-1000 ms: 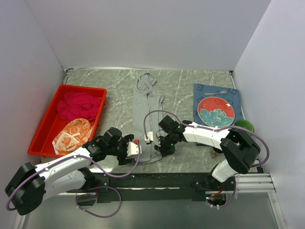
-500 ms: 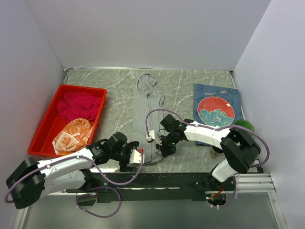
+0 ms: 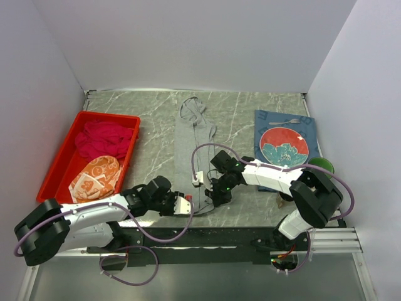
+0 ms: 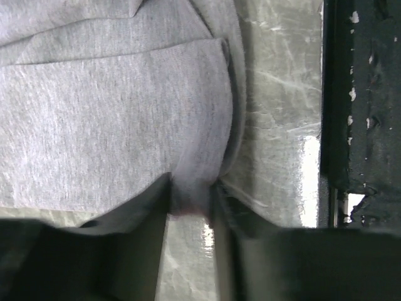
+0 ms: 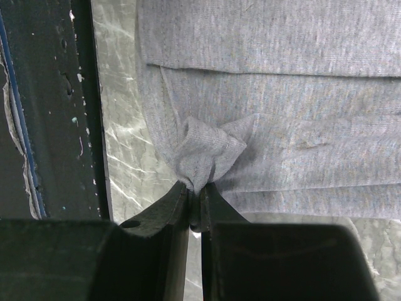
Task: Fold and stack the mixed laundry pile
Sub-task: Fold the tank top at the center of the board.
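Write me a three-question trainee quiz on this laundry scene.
1. True or false: the shirt lies in the tray.
2. What does the right gripper pinch? A) grey garment B) placemat C) shirt
3. Fill in: the left gripper grips the garment's ___ end, as seen from the arm bases.
Key: 1 true; 2 A; 3 near.

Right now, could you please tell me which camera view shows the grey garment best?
The top external view: it shows the grey garment full length, lying on the table from far end to near hem. Each wrist view shows only a patch of that hem, caught between its own fingers.
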`<state>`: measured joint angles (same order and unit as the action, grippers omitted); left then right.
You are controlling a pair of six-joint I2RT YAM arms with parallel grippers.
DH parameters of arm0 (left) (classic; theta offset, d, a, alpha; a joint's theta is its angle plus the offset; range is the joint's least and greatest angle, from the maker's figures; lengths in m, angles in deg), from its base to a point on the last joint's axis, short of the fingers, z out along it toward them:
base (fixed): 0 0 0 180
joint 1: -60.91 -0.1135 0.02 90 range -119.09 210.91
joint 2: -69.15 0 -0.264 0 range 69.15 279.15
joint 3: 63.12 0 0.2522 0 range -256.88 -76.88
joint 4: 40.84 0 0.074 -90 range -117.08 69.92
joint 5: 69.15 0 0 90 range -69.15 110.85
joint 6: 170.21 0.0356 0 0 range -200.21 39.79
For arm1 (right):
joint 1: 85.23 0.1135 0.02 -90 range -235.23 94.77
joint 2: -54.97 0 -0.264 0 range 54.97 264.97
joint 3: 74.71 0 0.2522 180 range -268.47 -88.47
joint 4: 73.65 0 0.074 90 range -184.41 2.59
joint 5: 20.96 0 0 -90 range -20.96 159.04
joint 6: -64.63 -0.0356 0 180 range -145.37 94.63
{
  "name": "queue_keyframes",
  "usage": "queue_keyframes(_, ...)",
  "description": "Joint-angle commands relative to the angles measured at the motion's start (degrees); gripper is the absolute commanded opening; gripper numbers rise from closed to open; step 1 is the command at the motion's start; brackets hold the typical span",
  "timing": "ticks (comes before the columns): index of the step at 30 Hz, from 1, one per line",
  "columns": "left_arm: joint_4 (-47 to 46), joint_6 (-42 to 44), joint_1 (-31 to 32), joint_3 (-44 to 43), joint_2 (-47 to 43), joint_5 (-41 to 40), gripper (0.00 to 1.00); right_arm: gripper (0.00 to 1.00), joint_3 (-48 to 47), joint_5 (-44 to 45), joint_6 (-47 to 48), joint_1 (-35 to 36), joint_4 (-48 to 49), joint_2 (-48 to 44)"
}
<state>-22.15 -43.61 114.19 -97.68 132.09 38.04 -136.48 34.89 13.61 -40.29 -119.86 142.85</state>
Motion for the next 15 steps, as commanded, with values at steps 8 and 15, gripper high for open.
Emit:
queue_keyframes(8, 5.6, 1.2, 0.0, -6.8, 1.6, 4.2, 0.01, 0.0, -4.5, -0.5, -0.6, -0.6, -3.7, -0.6)
queue_keyframes(15, 2.2, -0.4, -9.6, -11.8, 4.5, 6.5, 0.01, 0.0, -13.8, 2.9, -2.3, -5.1, -7.6, 4.7)
